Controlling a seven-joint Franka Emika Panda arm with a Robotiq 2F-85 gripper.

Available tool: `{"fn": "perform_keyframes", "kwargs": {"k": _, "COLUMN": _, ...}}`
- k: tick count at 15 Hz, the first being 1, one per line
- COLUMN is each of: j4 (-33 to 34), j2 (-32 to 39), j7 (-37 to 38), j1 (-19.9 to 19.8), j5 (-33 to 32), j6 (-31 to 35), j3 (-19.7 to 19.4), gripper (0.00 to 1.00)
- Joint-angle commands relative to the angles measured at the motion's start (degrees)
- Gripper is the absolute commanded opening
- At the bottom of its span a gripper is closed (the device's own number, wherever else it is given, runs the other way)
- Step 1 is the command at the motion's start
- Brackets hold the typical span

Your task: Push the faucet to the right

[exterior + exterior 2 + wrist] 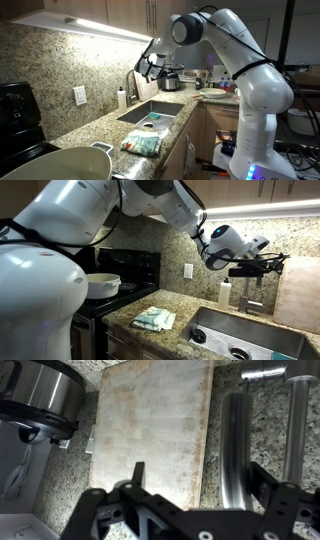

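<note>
The faucet (236,450) is a silvery-grey gooseneck tap. In the wrist view one of its tubes runs between my two black fingers, close to the right-hand finger, and a second tube (298,425) lies beside it. My gripper (200,485) is open around the tube, and I cannot tell if it touches. In an exterior view the faucet (133,86) rises behind the sink, with my gripper (150,66) at the top of its arch. In an exterior view my gripper (262,266) is above the faucet's base (252,304).
A white soap bottle (122,98) (224,293) stands beside the faucet. The steel sink (150,111) (240,335) lies below. A wooden cutting board (150,425) (298,295) and a steel pot (40,395) are behind. A folded cloth (142,144) lies on the granite counter.
</note>
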Motion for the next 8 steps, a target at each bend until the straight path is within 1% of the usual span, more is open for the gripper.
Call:
{"fn": "perform_keyframes", "kwargs": {"k": 1, "j4": 4.3, "j2": 1.03, "j7": 0.52, "j1": -2.23, "j5": -0.44, "j6": -2.03, "j3": -0.72, "gripper": 1.0}}
{"fn": "perform_keyframes", "kwargs": {"k": 4, "j4": 8.26, "j2": 3.76, "j7": 1.41, "j1": -2.29, "j5": -0.11, "j6": -5.66, "j3": -3.81, "gripper": 1.0}}
{"fn": "perform_keyframes", "kwargs": {"k": 8, "j4": 13.87, "j2": 7.84, "j7": 2.95, "j1": -3.86, "j5": -0.43, "j6": -12.5, "j3": -7.78, "gripper": 1.0}}
